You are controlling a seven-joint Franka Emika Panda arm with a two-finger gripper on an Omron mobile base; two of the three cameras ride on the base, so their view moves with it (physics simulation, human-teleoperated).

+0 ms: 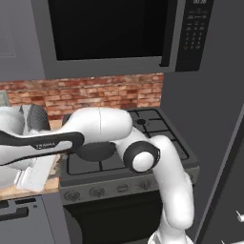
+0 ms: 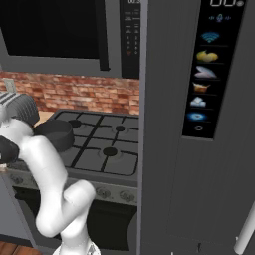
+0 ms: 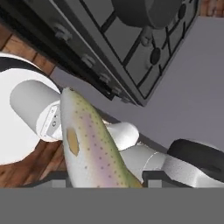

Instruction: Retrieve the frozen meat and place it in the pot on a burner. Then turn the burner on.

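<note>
Your hand (image 3: 105, 183) pinches slim silvery speckled fish-shaped frozen meat (image 3: 89, 144); fish rises from between finger tips, head end pointing away from hand. Beyond fish tip in hand view: dark grey gas cooktop (image 3: 131, 57) with black grates. Round low dark grey metal pot (image 3: 146, 12) sits on far grate section, well apart from hand; inside not visible to you. Right base view: same pot (image 2: 54, 134) on front left burner, interior dark, contents unclear.

Flat even render light, soft low-res
</note>
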